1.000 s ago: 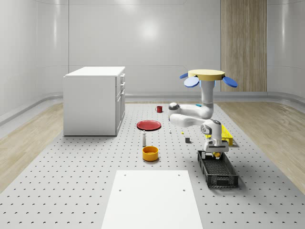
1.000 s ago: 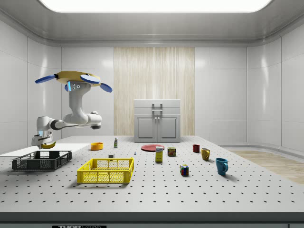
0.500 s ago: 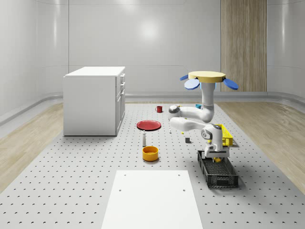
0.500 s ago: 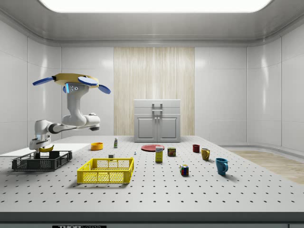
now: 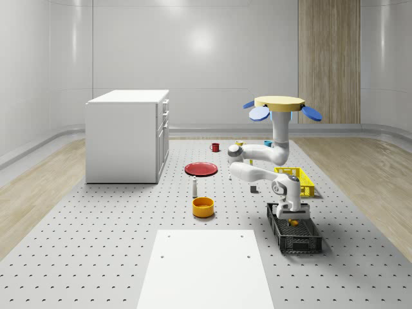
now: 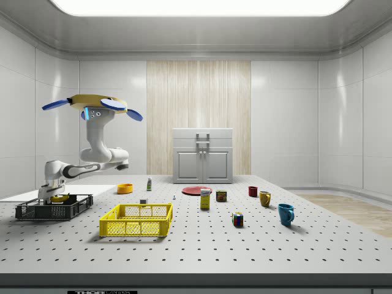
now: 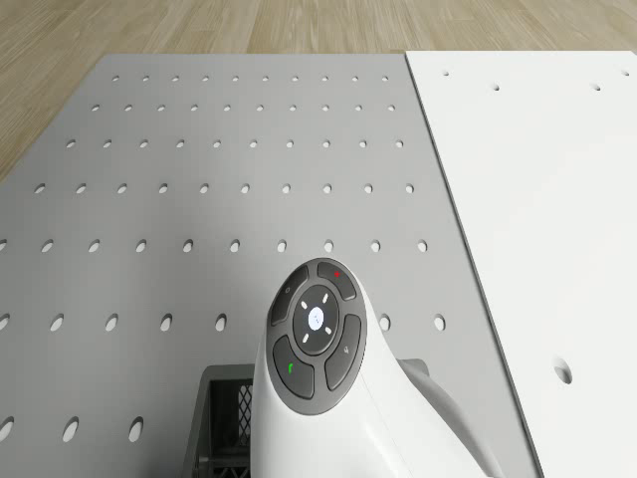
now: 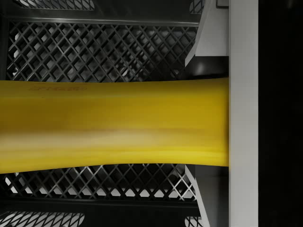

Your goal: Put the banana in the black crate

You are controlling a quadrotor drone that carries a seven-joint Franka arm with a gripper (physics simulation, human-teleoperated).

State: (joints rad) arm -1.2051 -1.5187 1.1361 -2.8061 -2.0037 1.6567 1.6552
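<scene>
From above, the drone [image 5: 279,103] hovered over the table [image 5: 96,244], its pincer [image 5: 292,217] lowered into the crate [image 5: 302,243]. Side on, the banana [image 6: 59,198] sat within the crate walls. At the wrist, the pincer gripped the banana over mesh; releasing low should avoid bounce.

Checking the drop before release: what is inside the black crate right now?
Inside the black crate: the banana, held by the end effector above the mesh floor. The floor beneath the banana is hidden.
</scene>
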